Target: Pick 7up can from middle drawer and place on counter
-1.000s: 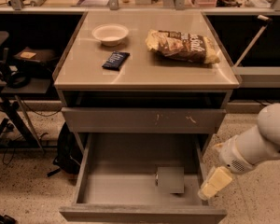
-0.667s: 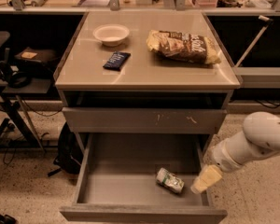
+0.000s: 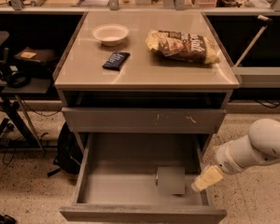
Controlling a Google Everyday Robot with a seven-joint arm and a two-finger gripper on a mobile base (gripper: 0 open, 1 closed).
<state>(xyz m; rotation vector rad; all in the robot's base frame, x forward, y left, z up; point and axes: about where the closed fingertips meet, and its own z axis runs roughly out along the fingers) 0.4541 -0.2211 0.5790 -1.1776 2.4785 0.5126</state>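
The middle drawer (image 3: 116,192) is pulled out wide below the cabinet. No 7up can shows in it. A flat grey rectangular patch (image 3: 171,180) lies at its right front floor, with a small dark edge at the patch's left side. My gripper (image 3: 206,178), pale yellow at the tip of a white arm (image 3: 256,148), hangs over the drawer's right wall, just right of that patch. The beige counter (image 3: 144,66) is the cabinet's top.
On the counter sit a white bowl (image 3: 110,33), a dark blue snack packet (image 3: 115,59) and a chip bag (image 3: 183,45). A shut drawer front with pale scratches (image 3: 144,119) is above the open drawer. A stand with cables (image 3: 11,101) is at left.
At 0.7 s ago a small can lay on the drawer floor where the grey patch is now. The gripper tip has moved down and a little sideways; the arm behind it has shifted slightly right.
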